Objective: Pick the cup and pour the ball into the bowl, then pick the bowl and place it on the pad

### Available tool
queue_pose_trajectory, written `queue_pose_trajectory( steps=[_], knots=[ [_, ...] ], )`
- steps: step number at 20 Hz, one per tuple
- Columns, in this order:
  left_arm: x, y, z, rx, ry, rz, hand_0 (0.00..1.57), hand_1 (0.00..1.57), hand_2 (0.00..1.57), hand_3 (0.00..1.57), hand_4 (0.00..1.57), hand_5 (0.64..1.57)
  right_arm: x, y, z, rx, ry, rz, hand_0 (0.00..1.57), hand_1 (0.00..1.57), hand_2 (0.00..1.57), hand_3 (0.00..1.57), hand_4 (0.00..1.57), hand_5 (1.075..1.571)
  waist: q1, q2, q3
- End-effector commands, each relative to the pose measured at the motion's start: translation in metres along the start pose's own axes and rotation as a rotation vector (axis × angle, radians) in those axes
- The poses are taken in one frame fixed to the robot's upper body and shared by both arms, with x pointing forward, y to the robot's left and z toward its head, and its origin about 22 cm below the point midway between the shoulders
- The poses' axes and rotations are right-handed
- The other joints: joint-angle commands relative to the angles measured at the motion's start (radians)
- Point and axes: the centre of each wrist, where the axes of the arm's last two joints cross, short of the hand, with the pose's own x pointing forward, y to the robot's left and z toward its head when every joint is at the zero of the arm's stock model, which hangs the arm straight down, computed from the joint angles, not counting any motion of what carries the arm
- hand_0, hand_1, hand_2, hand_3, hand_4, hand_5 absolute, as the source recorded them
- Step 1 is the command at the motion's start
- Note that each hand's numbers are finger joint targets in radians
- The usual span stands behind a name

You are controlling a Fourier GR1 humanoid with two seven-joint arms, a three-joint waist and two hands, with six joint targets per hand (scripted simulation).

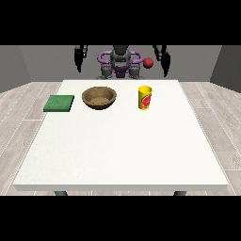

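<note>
yellow cup (145, 97) stands upright on the white table (117, 150), far right of centre. red ball (148, 63) shows above and beyond it. brown bowl (99, 98) sits left of the cup, green pad (59, 103) further left. my hands, at the view's left (79, 59) and right (164, 57), hang apart from everything; their fingers i cannot tell.

White table (117, 155), rectangular, fills centre of frame; dark legs show under its lower edge. Three items rest on its upper part, in a row: green square pad (59, 103) at upper left, brown bowl (99, 98) just right of it, yellow cup (145, 97) with red mark, upright, further right.
</note>
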Motion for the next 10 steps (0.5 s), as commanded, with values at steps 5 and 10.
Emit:
queue_pose_trajectory(
  steps=[5,10],
  knots=[
    [0.036,0.009,-0.004,-0.012,-0.049,-0.037,0.00,0.00,0.00,0.00,0.00,1.524,0.028,-0.015,-0.002,-0.016,-0.007,0.036,0.00,0.00,0.00,0.00,0.00,1.568,-0.008,-0.259,0.0329],
    [0.028,-0.055,0.027,-0.091,-0.105,0.288,0.00,0.00,0.00,0.00,0.00,1.536,0.003,-0.032,0.018,-0.100,-0.017,-0.131,0.00,0.00,0.00,0.00,0.00,1.566,0.008,-0.273,0.0376]
  ],
)
